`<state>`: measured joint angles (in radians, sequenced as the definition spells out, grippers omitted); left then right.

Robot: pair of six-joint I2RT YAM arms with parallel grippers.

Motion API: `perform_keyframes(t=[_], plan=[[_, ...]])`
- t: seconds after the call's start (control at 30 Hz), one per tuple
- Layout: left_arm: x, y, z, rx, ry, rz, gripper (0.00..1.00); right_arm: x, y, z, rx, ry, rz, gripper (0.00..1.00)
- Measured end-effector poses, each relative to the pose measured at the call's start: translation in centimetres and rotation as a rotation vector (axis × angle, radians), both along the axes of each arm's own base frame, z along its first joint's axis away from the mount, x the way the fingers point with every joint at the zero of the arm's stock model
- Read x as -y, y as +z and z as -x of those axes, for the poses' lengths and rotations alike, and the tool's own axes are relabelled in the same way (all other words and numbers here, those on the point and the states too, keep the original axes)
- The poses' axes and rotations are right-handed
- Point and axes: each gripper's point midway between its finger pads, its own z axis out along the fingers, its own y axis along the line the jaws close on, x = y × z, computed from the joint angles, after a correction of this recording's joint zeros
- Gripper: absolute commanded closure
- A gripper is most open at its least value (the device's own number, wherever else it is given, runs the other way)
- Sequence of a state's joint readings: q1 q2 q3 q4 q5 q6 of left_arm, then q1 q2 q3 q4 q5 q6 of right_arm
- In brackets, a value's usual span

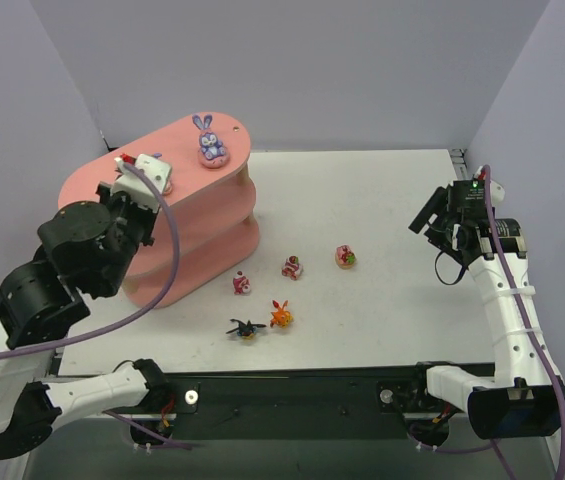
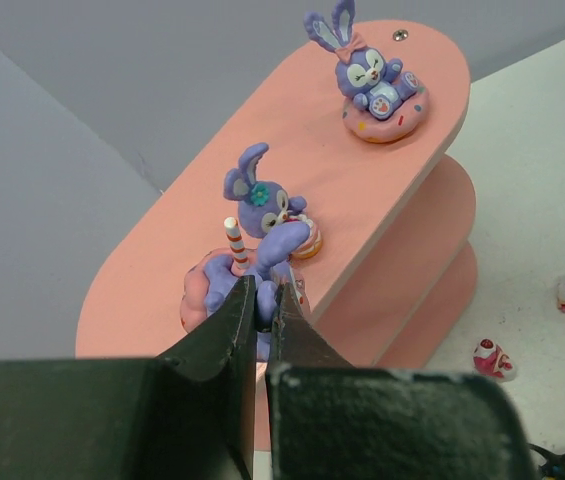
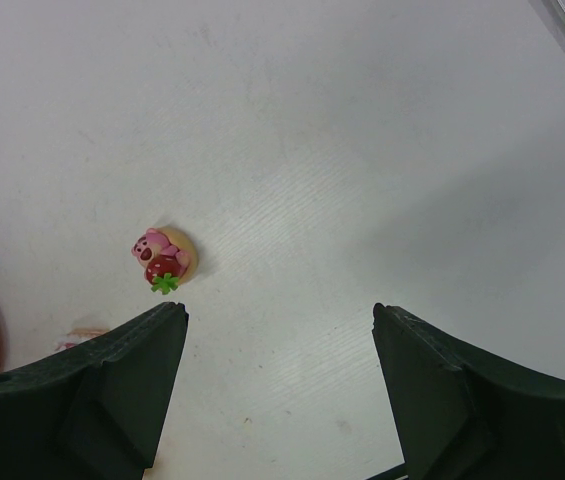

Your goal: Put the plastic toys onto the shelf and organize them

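The left pincer (image 2: 259, 300) is clamped on a purple bunny (image 2: 267, 215) atop the shelf (image 2: 402, 190); the right pincer (image 3: 277, 330) gapes apart.

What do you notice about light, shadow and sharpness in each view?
Top view: diffuse light, no glare on the shelf. Left wrist view: the left end effector is near-black, while the purple bunny it pinches is sharp. Right wrist view: the pink strawberry toy casts a soft shadow; the right end effector, open, looks dark.
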<state>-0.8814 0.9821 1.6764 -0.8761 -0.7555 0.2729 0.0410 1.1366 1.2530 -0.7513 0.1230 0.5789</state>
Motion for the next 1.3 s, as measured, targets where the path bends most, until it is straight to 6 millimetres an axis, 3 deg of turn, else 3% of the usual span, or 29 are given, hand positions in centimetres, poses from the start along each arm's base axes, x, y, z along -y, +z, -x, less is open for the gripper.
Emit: perform_keyframes(t=[0.2,0.3,0.47,0.67,1.0,1.13,1.3], plan=[[-1.7,1.7,1.7,0.042,-0.019,0.059,1.00,-0.2,0.0,0.0,-0.001,0.008,0.000,0.23],[-1.6,1.9,1.6,0.042,-0.018,0.058,1.00,-0.4,0.0,0.0,-0.002,0.014,-0.001,0.23],[-0.8,0.0,-0.9,-0.032,0.000,-0.009,1.00,-0.4,0.0,0.0,-0.002,0.014,-0.001,0.23],[-2.9,-3.1,-4.5,-0.148,0.062,-0.033,1.00,-0.4,0.0,0.0,0.001,0.015,-0.001,0.23],[-4.3,-3.3,-2.8,-0.164,-0.025,0.039,1.00,-0.4,0.1,0.0,0.003,0.014,-0.001,0.24],[-4.6,-2.6,-3.2,-0.176,-0.043,0.059,1.00,-0.5,0.2,0.0,0.004,0.018,-0.005,0.24],[-4.9,-2.6,-5.1,-0.210,-0.077,0.099,1.00,-0.7,0.6,-0.5,0.013,0.026,-0.007,0.24]])
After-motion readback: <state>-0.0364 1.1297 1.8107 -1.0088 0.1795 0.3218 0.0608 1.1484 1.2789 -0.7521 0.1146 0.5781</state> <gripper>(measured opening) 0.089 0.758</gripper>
